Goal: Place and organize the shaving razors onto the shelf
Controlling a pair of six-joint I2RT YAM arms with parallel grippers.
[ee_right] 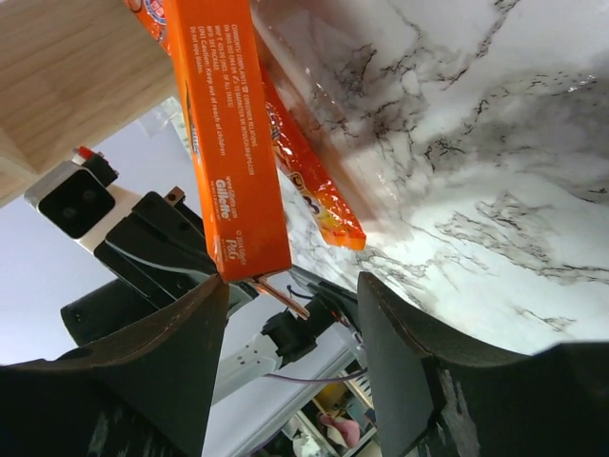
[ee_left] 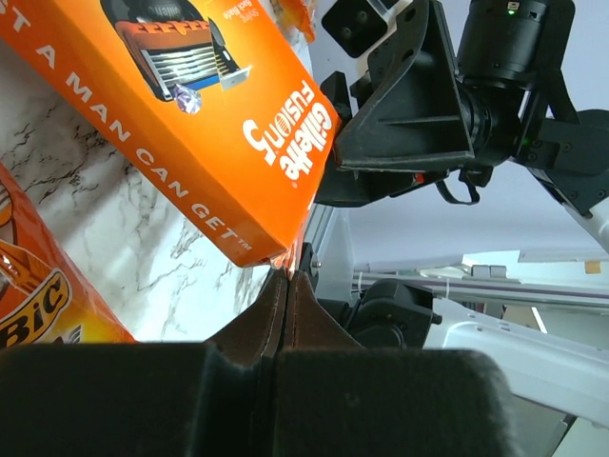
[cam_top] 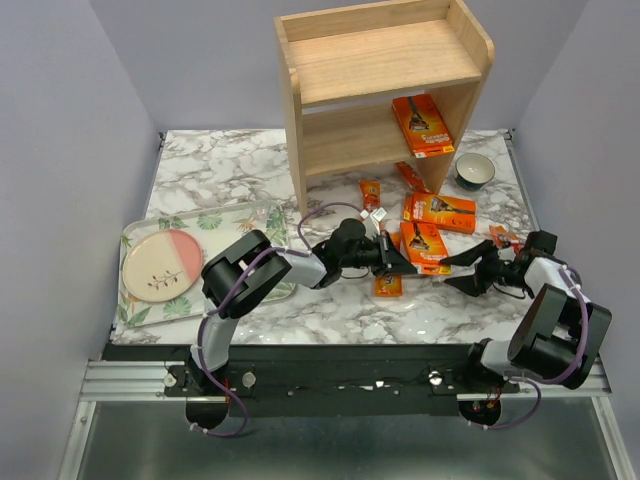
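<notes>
L pincer (ee_left: 288,279) grasping 1 razor pack (ee_left: 190,124), R pincer (ee_right: 290,284) released, 1 pack (cam_top: 422,125) on shelf (cam_top: 380,60)

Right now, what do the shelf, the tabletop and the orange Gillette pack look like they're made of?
Shelf: pale wood, matt, grain lines showing. Tabletop: glossy white-grey marble pattern with reflections; real stone or printed film, cannot tell. Gillette pack: printed cardboard, likely, smooth with crisp folded edges.
</notes>
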